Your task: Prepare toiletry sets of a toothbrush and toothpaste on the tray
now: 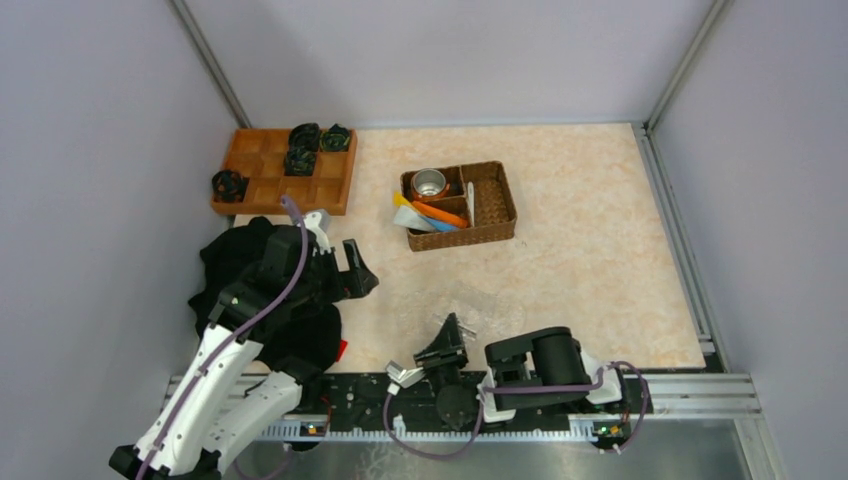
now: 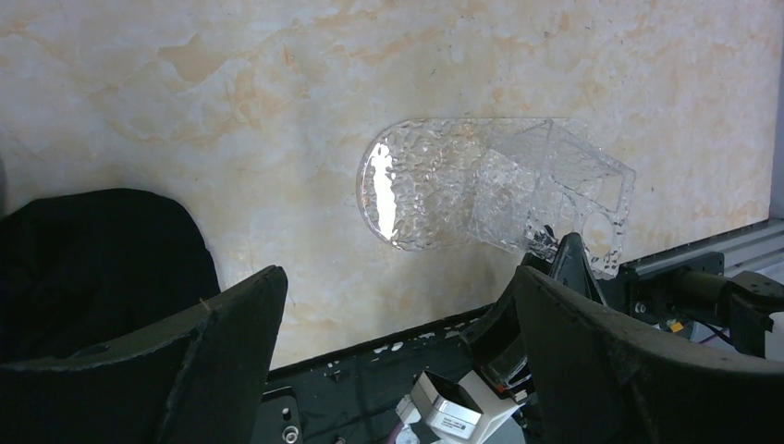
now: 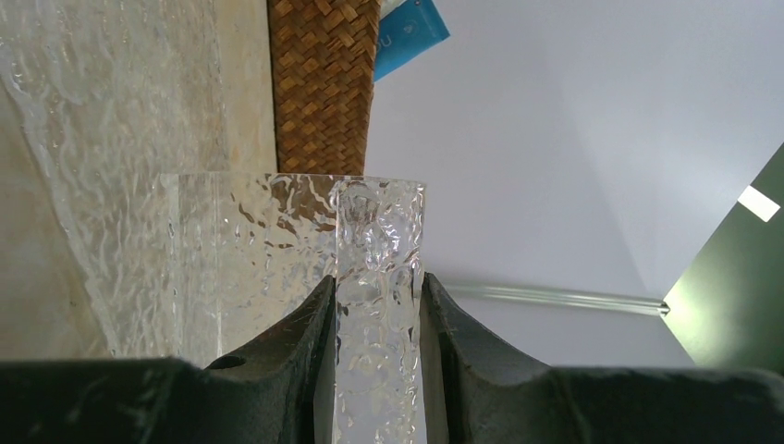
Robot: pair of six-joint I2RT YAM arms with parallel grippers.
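Note:
The clear bumpy tray [image 2: 490, 185] lies on the marble table near the front edge; it is faint in the top view [image 1: 485, 300]. My right gripper [image 3: 377, 291] is shut on an upright wall of the tray [image 3: 379, 231], and it shows at the tray's near end in the top view [image 1: 452, 330]. My left gripper [image 2: 398, 305] is open and empty, to the left of the tray [image 1: 358, 268]. The orange, yellow and blue tubes [image 1: 432, 215] and a white toothbrush [image 1: 470, 203] lie in the wicker basket [image 1: 465, 238]. A blue tube [image 3: 411, 32] sticks out of it.
The wicker basket [image 3: 324, 83] stands just beyond the tray and also holds a steel cup [image 1: 432, 183]. An orange wooden compartment tray [image 1: 262, 190] with black items is at the back left. A black cloth [image 1: 250, 270] lies under my left arm.

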